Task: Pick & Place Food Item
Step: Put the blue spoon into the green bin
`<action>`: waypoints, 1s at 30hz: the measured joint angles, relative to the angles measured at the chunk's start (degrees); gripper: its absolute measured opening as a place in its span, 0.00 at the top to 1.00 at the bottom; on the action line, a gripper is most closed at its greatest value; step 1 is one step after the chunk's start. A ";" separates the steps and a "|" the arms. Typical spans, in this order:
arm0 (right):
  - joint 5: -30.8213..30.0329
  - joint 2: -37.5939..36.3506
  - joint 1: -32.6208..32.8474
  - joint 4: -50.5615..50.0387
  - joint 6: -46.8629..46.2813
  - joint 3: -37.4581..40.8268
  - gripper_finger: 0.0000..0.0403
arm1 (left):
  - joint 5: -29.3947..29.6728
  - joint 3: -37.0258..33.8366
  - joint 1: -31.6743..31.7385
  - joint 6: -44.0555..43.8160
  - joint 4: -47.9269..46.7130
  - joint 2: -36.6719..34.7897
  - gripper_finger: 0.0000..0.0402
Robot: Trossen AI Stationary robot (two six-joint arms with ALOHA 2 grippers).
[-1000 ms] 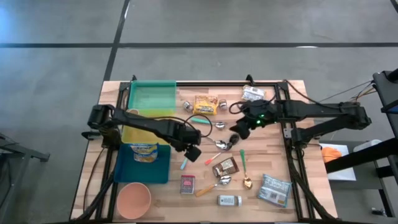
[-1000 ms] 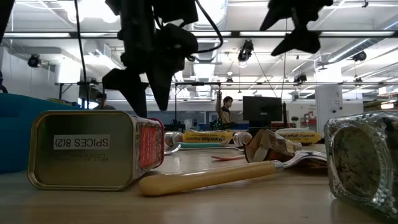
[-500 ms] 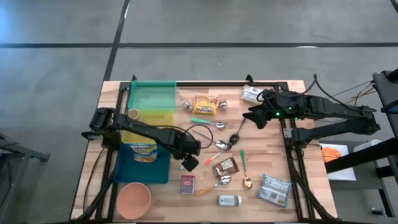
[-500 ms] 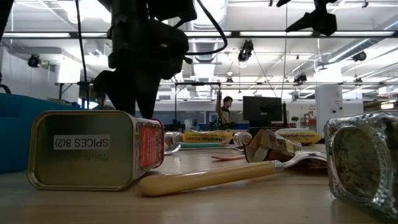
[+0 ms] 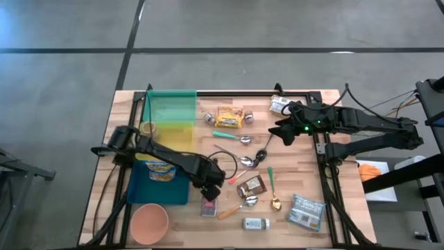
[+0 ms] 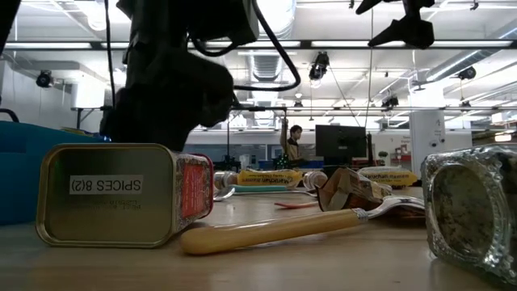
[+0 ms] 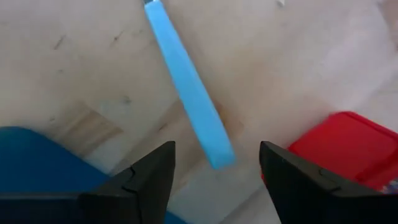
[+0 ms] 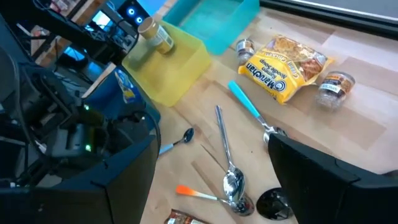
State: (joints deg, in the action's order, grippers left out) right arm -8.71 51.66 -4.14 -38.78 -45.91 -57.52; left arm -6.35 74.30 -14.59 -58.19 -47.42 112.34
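My left gripper (image 5: 210,193) points straight down, low over the wood, and is open. In the left wrist view its fingers (image 7: 149,171) stand on either side of the free end of a blue spoon handle (image 7: 186,93) without touching it. A red spice tin (image 7: 339,146) lies on its side just beside them, also seen as the red spice tin (image 5: 209,206) and the tin (image 6: 121,194). My right gripper (image 5: 281,132) hangs open, high over the table's middle right. Food lies around: a yellow noodle packet (image 5: 229,117), a brown snack packet (image 5: 251,186), a silver pouch (image 5: 306,212).
A blue tray (image 5: 173,191) holding a yellow packet (image 5: 161,169), a yellow bin (image 5: 170,132) and a green bin (image 5: 170,104) line the left side. A pink bowl (image 5: 149,221) sits near left. Several spoons (image 5: 248,161) and a small jar (image 5: 256,223) are scattered mid-table.
My left gripper has gone toward the table's near edge and down, ending low beside the red spice tin. My right gripper has risen and drawn back from the middle toward the far right, then stayed put.
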 joint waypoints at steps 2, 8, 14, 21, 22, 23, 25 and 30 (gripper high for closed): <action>0.07 -0.03 0.00 0.04 0.02 0.00 0.25 | 0.87 0.00 0.00 -0.13 0.22 0.54 0.47; 0.46 -0.28 0.00 0.11 -0.19 0.00 0.25 | 2.06 0.04 0.02 1.50 2.99 1.62 0.60; 1.40 -0.27 0.00 0.11 -0.18 0.00 0.25 | 1.79 0.09 0.04 2.69 3.45 2.05 0.72; 1.39 -0.26 0.00 0.11 0.02 0.00 0.25 | 1.24 0.11 0.07 2.89 3.26 2.03 0.90; 1.39 -0.26 0.00 0.11 0.02 0.00 0.25 | 1.20 0.13 0.07 2.89 3.22 2.02 0.90; 1.39 -0.26 0.00 0.11 0.04 0.00 0.25 | 1.20 0.13 0.07 2.89 3.15 1.95 0.90; 1.37 -0.26 0.00 0.11 0.29 0.00 0.25 | 1.24 0.14 0.09 2.91 3.01 1.74 0.90; 1.23 -0.26 -0.04 0.08 0.54 0.00 0.25 | 2.69 0.03 0.51 4.05 2.70 -0.25 1.00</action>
State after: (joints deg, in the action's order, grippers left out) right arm -7.48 51.40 -4.19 -38.70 -45.36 -57.52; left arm -3.66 74.34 -14.08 -54.14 -44.72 112.09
